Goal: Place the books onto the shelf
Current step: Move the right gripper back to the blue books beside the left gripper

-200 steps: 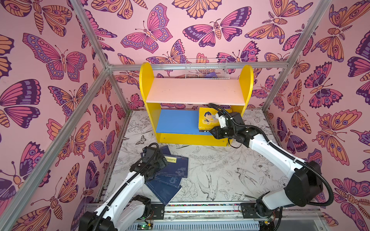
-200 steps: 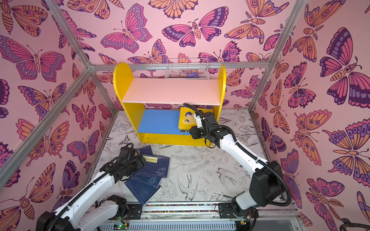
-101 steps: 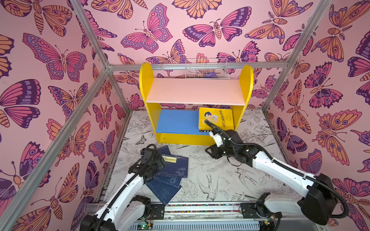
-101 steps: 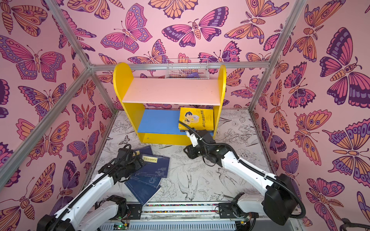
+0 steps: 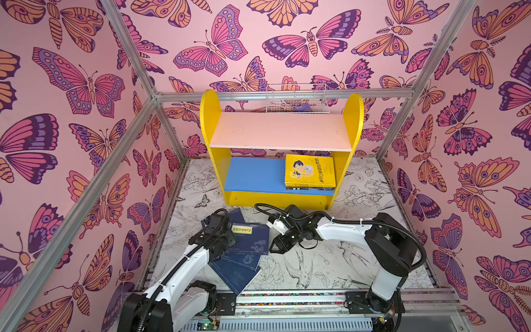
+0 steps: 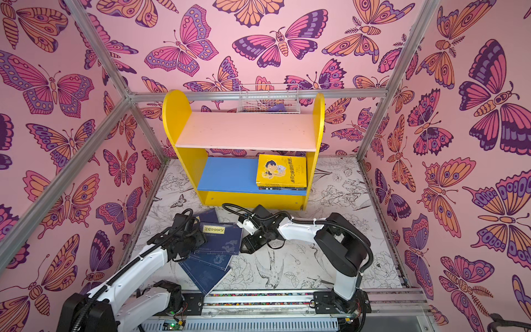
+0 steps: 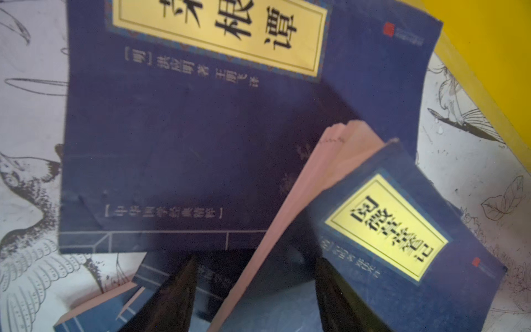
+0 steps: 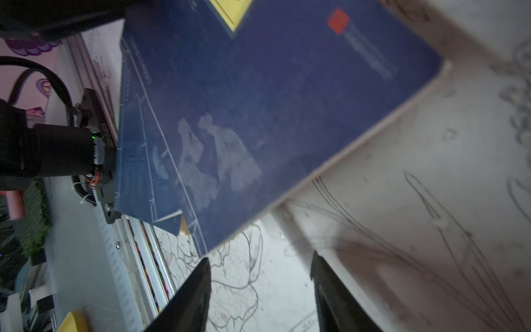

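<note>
Nearest the viewer, two white-and-black robot arms reach out over a floor mat (image 5: pixel 316 267) printed with line drawings of birds and flowers. On the left side of the mat, a loose fan of navy books (image 5: pixel 250 244) lies flat, each overlapping the next, and the top one carries a yellow title label.

The left gripper (image 7: pixel 255 267) hangs low over this pile. Its fingers are parted, and the pink page edge of a tilted navy book (image 7: pixel 388 230) runs up between them. One finger is visibly clear of that book.

The right gripper (image 8: pixel 260 261) sits just beside the right edge of the pile. Its fingers are spread, with only bare mat between them.

Farther back stands the shelf (image 5: pixel 209 120), which has yellow round-topped sides. On the right end of its blue lower board (image 5: pixel 253 175) lies a yellow book (image 5: pixel 310 172) with a cartoon child, on top of a few darker books. The pink upper board (image 5: pixel 281 129) is bare. Behind it, a white wire basket (image 5: pixel 296 99) hangs on the butterfly-patterned wall.
</note>
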### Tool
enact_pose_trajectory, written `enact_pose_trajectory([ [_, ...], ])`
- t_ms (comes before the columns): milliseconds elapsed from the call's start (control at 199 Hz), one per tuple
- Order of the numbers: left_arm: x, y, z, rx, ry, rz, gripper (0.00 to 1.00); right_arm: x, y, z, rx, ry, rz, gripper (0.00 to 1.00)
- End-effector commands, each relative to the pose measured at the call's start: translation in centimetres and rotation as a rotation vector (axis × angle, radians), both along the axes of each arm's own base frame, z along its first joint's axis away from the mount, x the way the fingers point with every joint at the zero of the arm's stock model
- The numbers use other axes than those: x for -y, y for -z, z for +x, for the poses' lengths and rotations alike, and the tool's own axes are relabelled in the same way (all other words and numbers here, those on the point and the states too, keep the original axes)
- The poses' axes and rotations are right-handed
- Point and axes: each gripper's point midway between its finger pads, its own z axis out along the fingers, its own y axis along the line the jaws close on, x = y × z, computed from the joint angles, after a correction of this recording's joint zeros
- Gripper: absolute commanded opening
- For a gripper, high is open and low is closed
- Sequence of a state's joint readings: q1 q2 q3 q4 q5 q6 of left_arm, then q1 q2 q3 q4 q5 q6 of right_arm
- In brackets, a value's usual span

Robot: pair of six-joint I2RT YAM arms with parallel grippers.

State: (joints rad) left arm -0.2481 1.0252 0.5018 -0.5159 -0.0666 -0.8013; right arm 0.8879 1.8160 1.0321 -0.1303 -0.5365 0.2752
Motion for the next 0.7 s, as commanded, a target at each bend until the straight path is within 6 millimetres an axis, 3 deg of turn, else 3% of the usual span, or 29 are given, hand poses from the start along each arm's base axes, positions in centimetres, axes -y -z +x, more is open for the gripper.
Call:
enact_pose_trajectory([
  [0, 0.1, 2.5, -2.3, -0.104, 0.001, -0.018, 0.62, -3.0, -1.7, 0.4, -0.023, -0.039, 0.126, 0.57],
  [252, 0.5, 2.9, -2.1, -0.119, 0.018, -0.031, 0.51, -4.6, -4.9, 1.4, 0.007, -0.048, 0.193, 0.54],
  [438, 0.8, 3.0, -2.0, -0.118, 0.026, -0.044, 0.50, -5.0, -8.0, 2.5, 0.067, -0.009, 0.231, 0.50],
  [695, 1.1, 2.9, -1.8, -0.104, 0.036, -0.055, 0.50, -5.9, -10.2, 4.1, 0.105, 0.052, 0.273, 0.44],
])
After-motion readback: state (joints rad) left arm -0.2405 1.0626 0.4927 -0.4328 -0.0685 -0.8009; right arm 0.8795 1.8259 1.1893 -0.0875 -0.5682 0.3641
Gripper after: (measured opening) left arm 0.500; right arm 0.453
